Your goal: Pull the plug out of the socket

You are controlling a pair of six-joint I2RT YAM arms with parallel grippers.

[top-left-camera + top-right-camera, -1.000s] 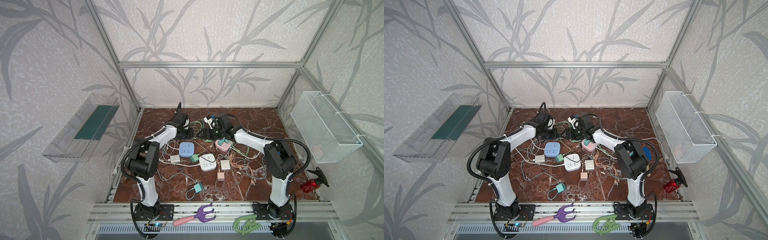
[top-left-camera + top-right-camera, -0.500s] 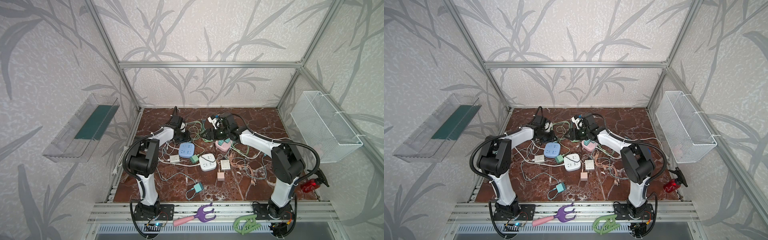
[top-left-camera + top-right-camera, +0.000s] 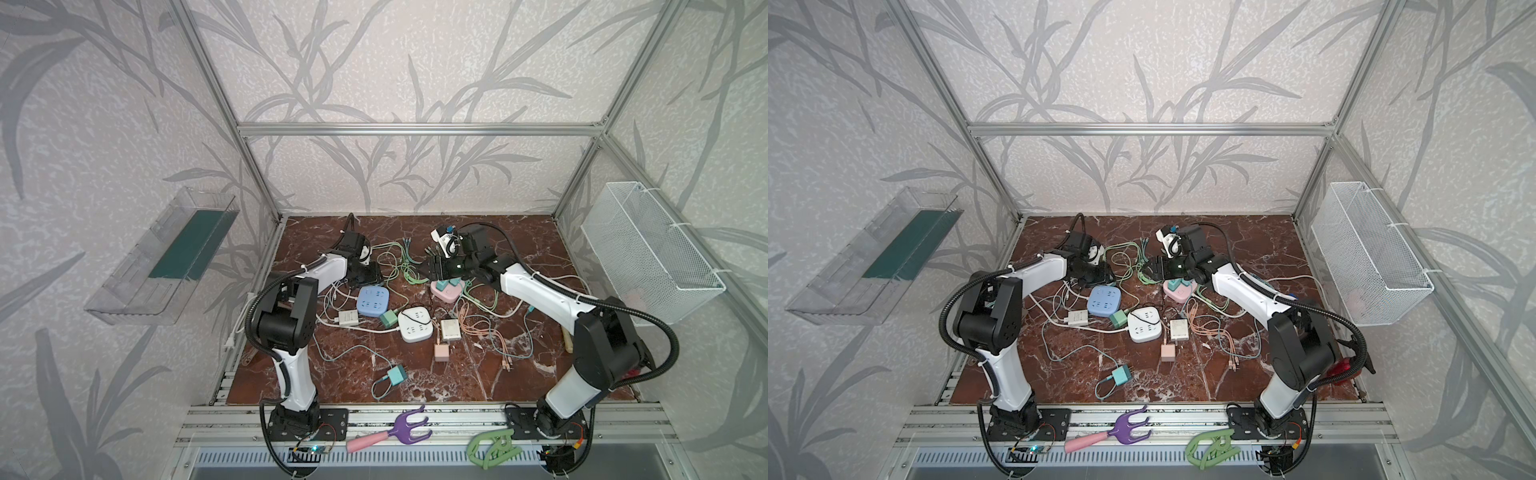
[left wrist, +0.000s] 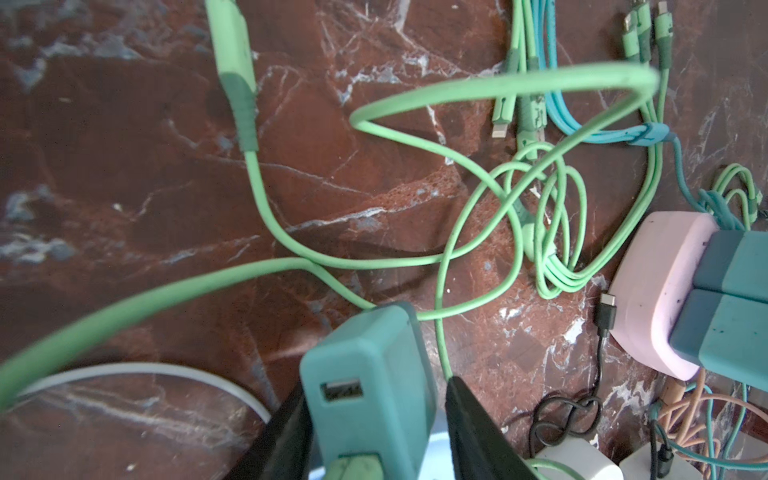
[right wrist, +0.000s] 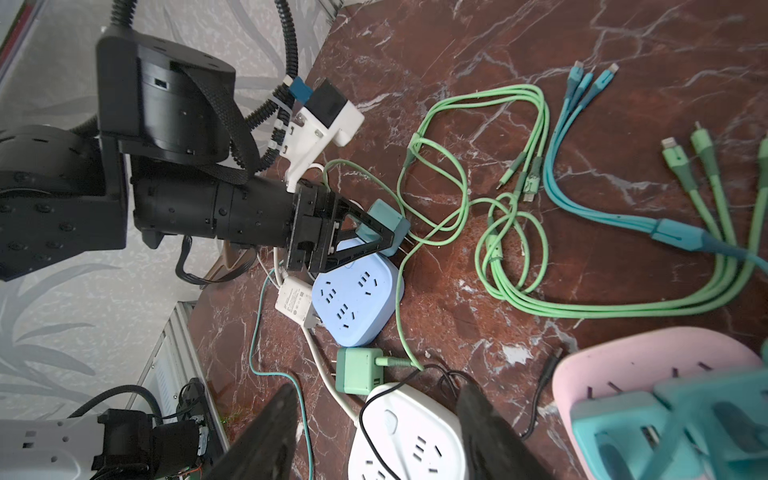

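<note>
Twice parted: flanks teal plug (image 4: 365, 357) loosely with left gripper (image 4: 377, 388) above blue socket (image 3: 372, 302), centre-left in a top view; hovers right gripper (image 3: 430, 269), empty, by pink socket (image 3: 446, 291).

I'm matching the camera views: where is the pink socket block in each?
Top view: pink socket block, right of blue socket block.
Top view: same place.
Left wrist: block beside green cable coil.
Right wrist: block beside white socket block.
Shared landmark: teal plugs seated in it.
</note>
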